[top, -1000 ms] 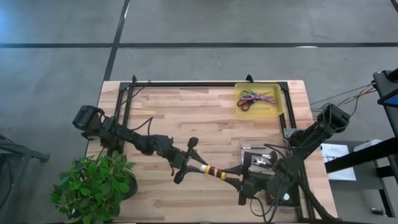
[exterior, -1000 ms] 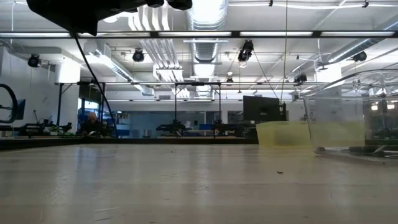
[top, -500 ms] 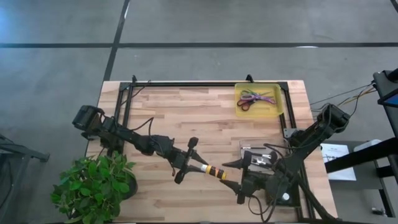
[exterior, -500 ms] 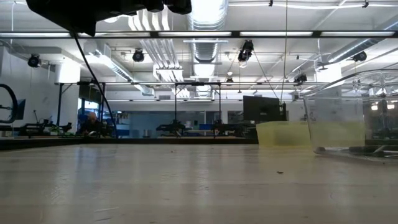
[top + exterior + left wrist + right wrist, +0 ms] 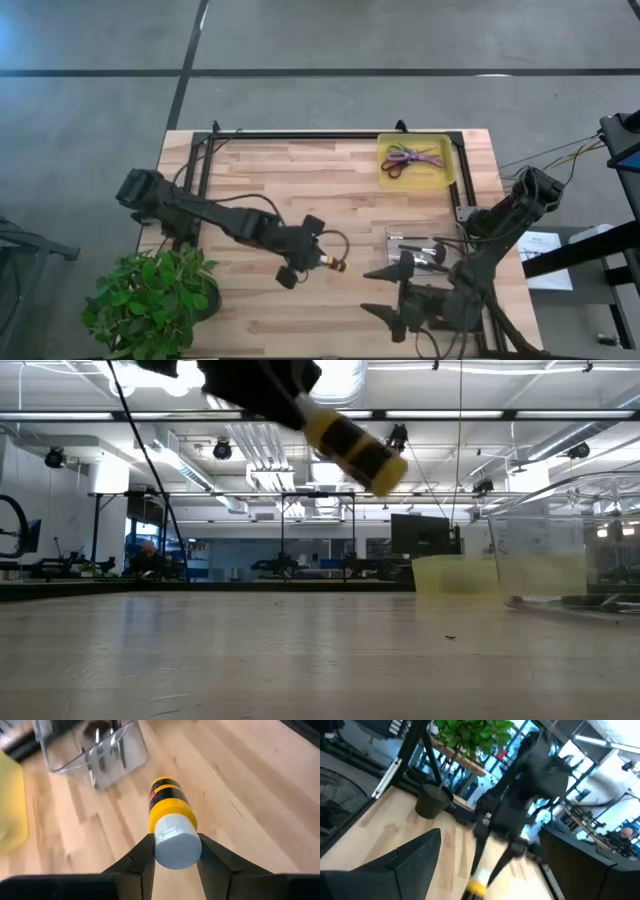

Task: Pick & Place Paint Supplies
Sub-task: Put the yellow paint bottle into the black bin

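Grey floor (image 5: pixel 320 40), bright ceiling lights (image 5: pixel 560 415)

Right end effector (image 5: pixel 385 292) released the yellow tube (image 5: pixel 331 263).

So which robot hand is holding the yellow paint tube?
The left hand, its fingers shut on the yellow paint tube. The right hand is wide open and empty.

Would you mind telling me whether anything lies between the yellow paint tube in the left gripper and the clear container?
Nothing visible does. The left gripper holds the yellow paint tube above bare wood, and the table between it and the clear container is clear. The open right gripper sits off that line, nearer the table's front edge.
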